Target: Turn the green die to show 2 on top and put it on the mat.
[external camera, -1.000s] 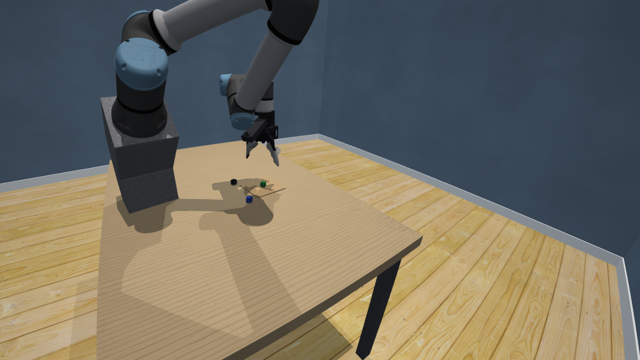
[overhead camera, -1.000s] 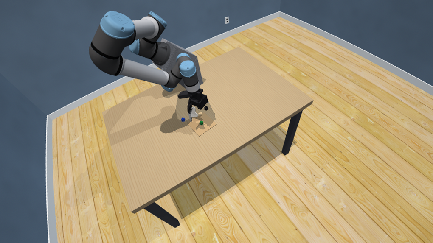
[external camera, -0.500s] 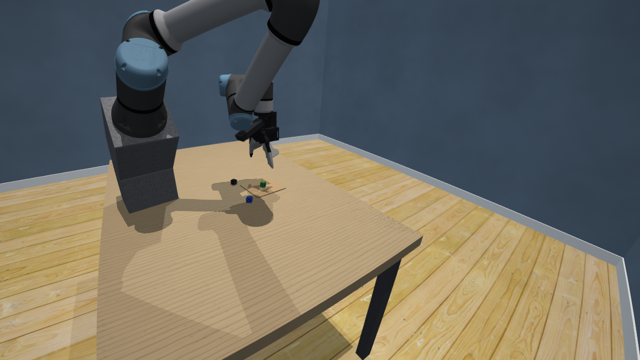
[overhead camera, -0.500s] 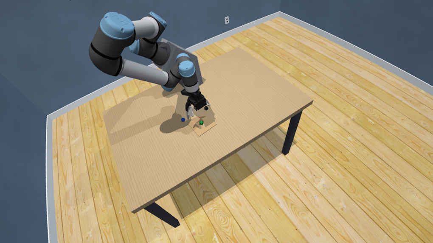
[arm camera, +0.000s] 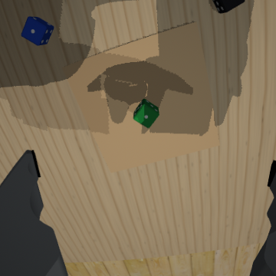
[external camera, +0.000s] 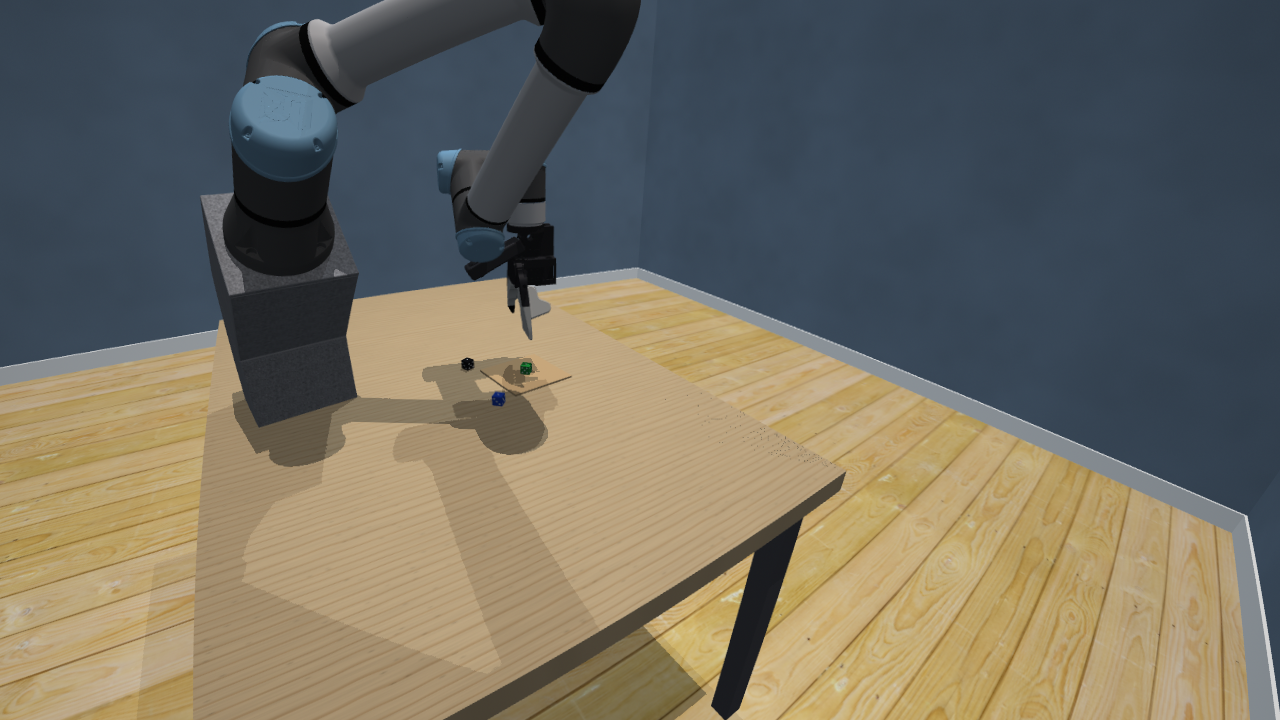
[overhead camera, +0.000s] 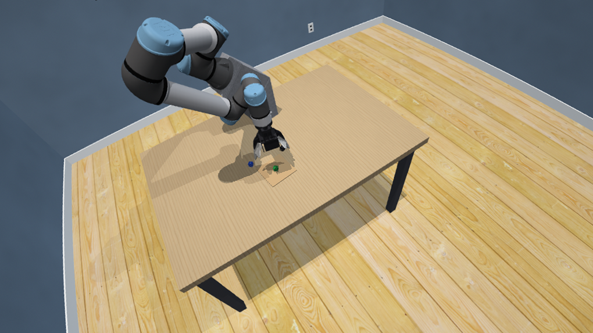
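The green die (arm camera: 146, 113) lies on the tan mat (arm camera: 149, 100), well inside its edges; it also shows in the top view (overhead camera: 275, 168) and the exterior view (external camera: 526, 367). In the wrist view a face with one pip is turned toward the camera. My gripper (overhead camera: 271, 148) hangs above the mat, open and empty, well clear of the die; it also shows in the exterior view (external camera: 528, 322). In the wrist view its two dark fingers stand at the lower left and lower right corners.
A blue die (arm camera: 37, 31) lies on the table beside the mat, also in the top view (overhead camera: 251, 163) and the exterior view (external camera: 497, 398). A black die (arm camera: 226, 4) lies off the mat's other side, also in the exterior view (external camera: 467, 362). The robot's grey base block (external camera: 281, 340) stands at the table's back.
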